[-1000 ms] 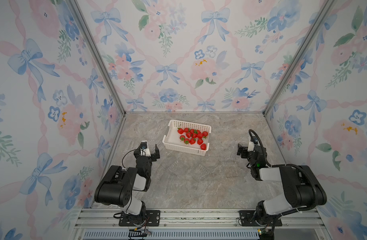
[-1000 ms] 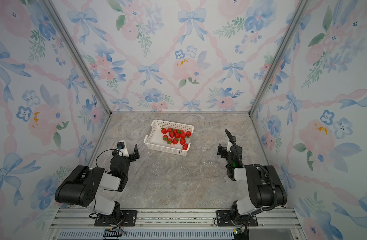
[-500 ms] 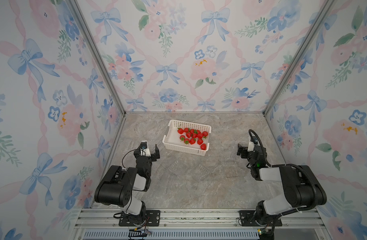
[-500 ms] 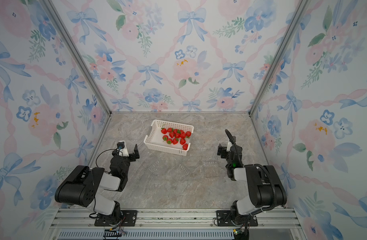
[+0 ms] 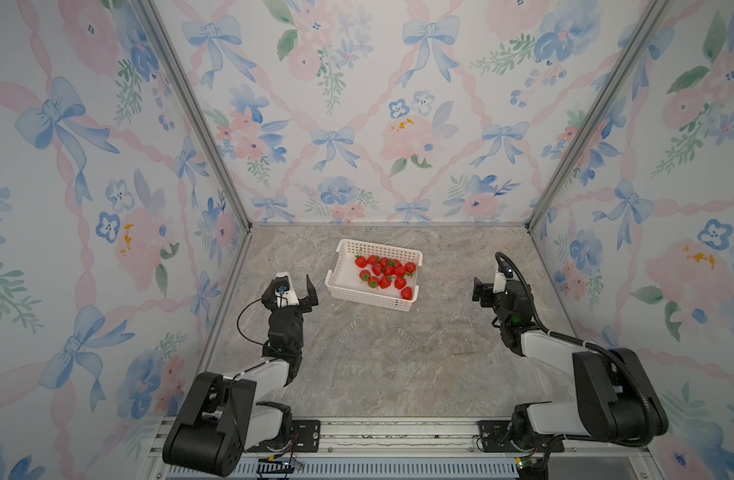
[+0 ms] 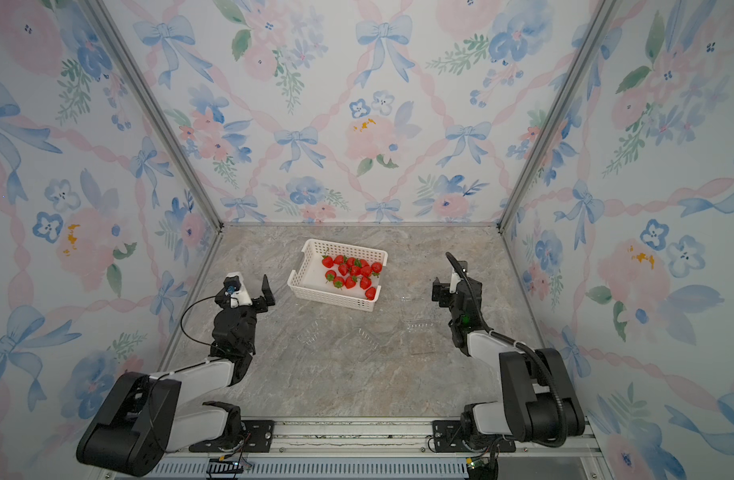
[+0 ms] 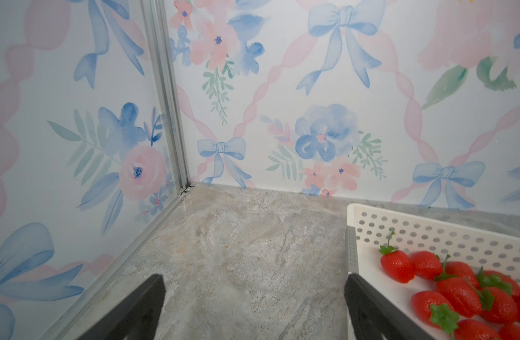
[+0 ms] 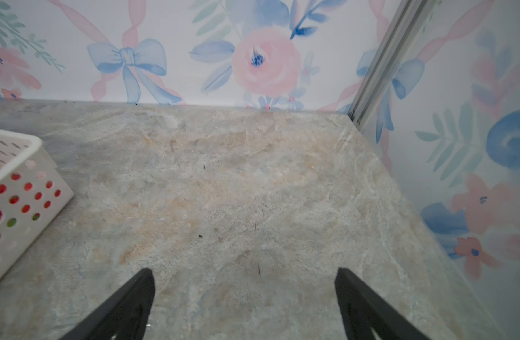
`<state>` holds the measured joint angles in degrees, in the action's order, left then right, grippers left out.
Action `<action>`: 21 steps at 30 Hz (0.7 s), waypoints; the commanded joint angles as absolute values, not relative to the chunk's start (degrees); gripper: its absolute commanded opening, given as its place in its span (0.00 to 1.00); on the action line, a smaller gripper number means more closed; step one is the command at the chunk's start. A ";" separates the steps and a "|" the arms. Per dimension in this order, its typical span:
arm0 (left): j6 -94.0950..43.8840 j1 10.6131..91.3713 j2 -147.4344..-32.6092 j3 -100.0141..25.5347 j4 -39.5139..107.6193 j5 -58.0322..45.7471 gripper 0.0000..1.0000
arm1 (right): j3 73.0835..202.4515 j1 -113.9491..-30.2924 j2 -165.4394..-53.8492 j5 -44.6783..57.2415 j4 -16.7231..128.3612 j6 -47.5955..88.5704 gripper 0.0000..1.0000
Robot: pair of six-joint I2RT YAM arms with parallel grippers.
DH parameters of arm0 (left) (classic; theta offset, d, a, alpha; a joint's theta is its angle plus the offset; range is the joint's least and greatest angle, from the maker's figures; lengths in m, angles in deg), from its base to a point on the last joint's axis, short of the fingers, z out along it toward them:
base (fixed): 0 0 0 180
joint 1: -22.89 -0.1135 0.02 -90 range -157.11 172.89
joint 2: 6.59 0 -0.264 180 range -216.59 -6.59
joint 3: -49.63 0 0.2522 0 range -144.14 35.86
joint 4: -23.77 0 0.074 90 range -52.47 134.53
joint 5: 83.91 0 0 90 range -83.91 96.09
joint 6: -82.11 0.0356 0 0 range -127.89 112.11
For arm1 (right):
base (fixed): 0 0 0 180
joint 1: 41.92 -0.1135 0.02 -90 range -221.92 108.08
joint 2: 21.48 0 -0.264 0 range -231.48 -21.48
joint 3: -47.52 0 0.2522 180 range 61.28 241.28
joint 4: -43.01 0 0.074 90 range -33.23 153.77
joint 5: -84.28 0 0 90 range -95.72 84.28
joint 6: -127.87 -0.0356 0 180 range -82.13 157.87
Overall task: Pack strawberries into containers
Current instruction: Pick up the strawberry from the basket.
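The left gripper (image 7: 254, 279) hangs well above the marbled surface (image 5: 398, 382), jaws spread wide with nothing between them, just beside the nearest end of a white perforated basket (image 5: 367, 296). The right gripper (image 8: 244, 273), equally wide apart and empty, hovers well off to the basket's other side. All the strawberries (image 5: 385, 272) lie clustered inside the basket, crowded toward the end nearer the right arm; none is packed yet. The containers (image 5: 402, 338), clear and very hard to see, sit in a row on the surface in front of the basket, between the two arms. The first pick probably goes best on a berry at the cluster's edge, taken from above across its width, squeezed gently, then lowered well inside a container's rim before release.
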<state>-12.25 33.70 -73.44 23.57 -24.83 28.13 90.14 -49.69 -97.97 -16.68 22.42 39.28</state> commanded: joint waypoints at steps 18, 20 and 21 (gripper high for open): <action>-42.28 33.97 -70.26 6.07 29.76 8.78 0.98 | 146.69 -78.02 -118.00 -16.61 92.10 28.46 0.97; -43.67 34.05 -71.82 5.79 30.99 6.08 0.98 | 150.81 -79.03 -121.52 -15.59 94.67 27.28 0.97; -43.83 34.06 -72.49 5.58 31.62 5.18 0.98 | 152.48 -79.42 -123.10 -15.44 95.81 26.79 0.97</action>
